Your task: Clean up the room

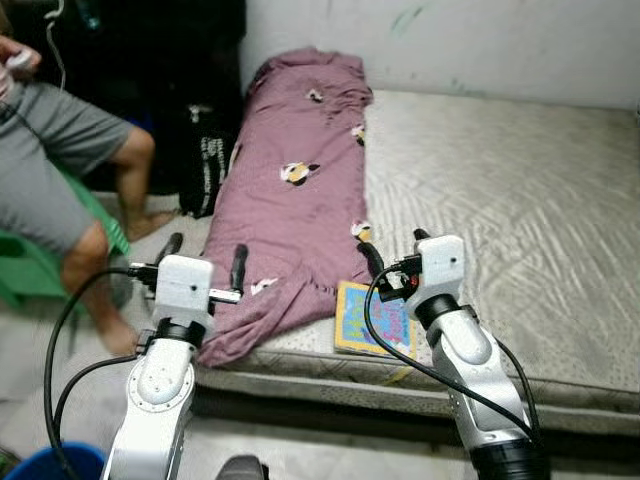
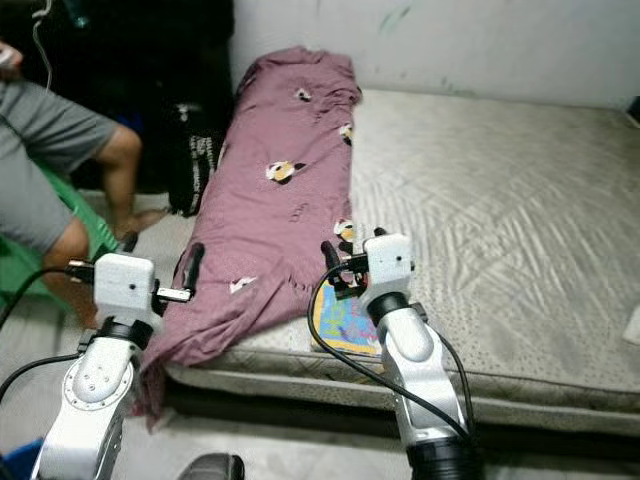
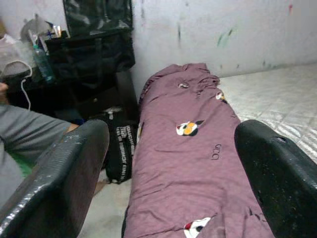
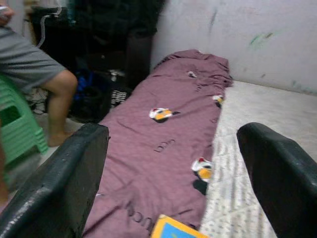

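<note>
Both claws spread and empty: left gripper over the purple blanket, right gripper above the book; shallow pinch likely snags blanket.

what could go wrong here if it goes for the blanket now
The purple blanket touches a corner of the colourful book at the mattress edge, so pulling the cloth might drag the book off. The blanket's near end already hangs over that edge and may slide to the floor. A seated person's leg is close to the left gripper; a wide swing could hit it.
</note>
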